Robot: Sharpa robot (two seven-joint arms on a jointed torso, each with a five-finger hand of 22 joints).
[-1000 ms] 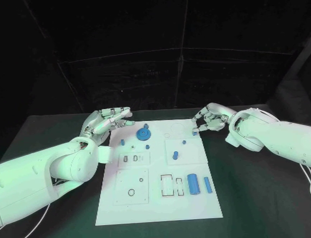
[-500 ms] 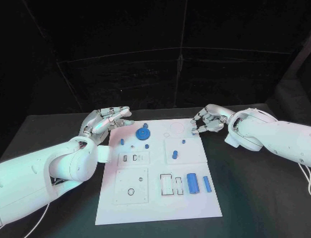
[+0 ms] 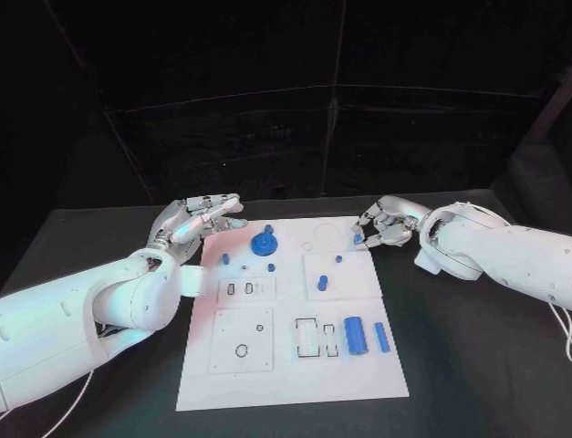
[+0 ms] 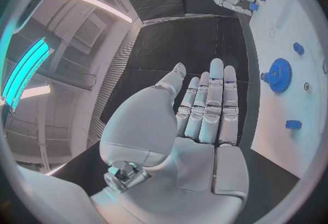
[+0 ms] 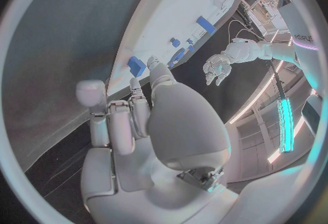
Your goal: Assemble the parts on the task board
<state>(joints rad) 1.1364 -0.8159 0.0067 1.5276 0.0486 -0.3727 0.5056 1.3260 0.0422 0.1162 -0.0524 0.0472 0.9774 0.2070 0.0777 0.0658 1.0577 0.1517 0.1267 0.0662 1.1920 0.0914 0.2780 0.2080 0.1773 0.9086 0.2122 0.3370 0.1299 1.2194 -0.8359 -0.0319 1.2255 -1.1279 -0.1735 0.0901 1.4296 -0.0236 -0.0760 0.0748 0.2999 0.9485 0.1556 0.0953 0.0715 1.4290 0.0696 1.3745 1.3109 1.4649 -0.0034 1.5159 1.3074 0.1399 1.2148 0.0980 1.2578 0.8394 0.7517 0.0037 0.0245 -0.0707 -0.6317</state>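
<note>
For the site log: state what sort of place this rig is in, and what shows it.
Probably a robotics lab or test cell. A black table stands before dark curtains, carrying a white task board with blue parts such as a gear. The left wrist view shows ceiling strip lights.

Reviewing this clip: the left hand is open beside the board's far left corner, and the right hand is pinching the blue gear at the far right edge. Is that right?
Not quite. The right hand is at a small blue part on the task board's far right edge, not the blue gear, which sits untouched nearer the left hand. The head view shows this. The left hand is indeed open beside the far left corner.
</note>
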